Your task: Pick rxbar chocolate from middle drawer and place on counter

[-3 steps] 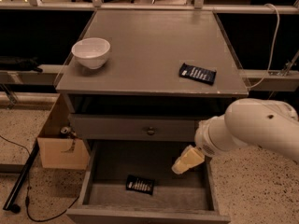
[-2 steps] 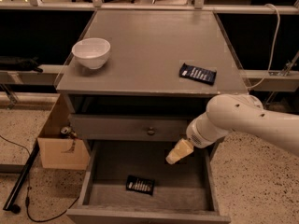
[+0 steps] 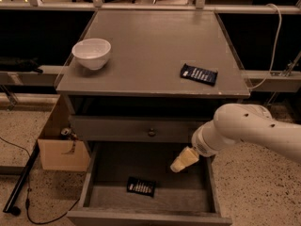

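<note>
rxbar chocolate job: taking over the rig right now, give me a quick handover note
Gripper: hangs over the right rear part of the open middle drawer, above and to the right of the bar, not touching it.
Rxbar chocolate: lies flat on the drawer bottom, near the front, about mid-width.
Counter: holds a white bowl at the left and a navy-blue bar at the right; that bar is not the target.
Done: drawer is open, arm is at the drawer.
Left: lower to the black bar, grasp it, lift it out, set it on the counter.
</note>
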{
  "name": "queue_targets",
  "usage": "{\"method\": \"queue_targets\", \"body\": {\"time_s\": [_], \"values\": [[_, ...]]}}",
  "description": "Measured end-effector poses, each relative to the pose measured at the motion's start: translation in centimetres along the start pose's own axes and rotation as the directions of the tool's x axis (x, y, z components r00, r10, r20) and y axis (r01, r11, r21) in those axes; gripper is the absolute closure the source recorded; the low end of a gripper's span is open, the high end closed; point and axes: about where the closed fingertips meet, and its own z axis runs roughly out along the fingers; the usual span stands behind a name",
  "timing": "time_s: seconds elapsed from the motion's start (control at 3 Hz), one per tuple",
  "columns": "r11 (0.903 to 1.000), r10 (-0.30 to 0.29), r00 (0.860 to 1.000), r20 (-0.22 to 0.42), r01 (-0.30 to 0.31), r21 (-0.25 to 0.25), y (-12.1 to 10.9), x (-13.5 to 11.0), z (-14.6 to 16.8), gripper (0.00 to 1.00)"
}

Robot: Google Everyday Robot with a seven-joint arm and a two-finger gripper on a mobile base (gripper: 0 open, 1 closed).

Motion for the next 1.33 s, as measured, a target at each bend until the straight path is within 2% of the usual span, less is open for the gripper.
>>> {"method": "queue_targets", "body": {"time_s": [0.33, 0.67, 1.0, 1.33], "values": [[0.9995, -0.006, 1.0, 0.025, 0.007, -0.032, 2.6, 3.9, 1.3, 0.0], [0.9985, -0.015, 1.0, 0.007, 0.016, -0.053, 7.1, 11.6, 6.6, 0.0], [0.9985, -0.015, 1.0, 0.007, 0.016, -0.053, 7.1, 11.6, 6.6, 0.0], [0.9977, -0.008, 1.0, -0.009, 0.007, -0.068, 5.7, 10.1, 8.4, 0.0]]}}
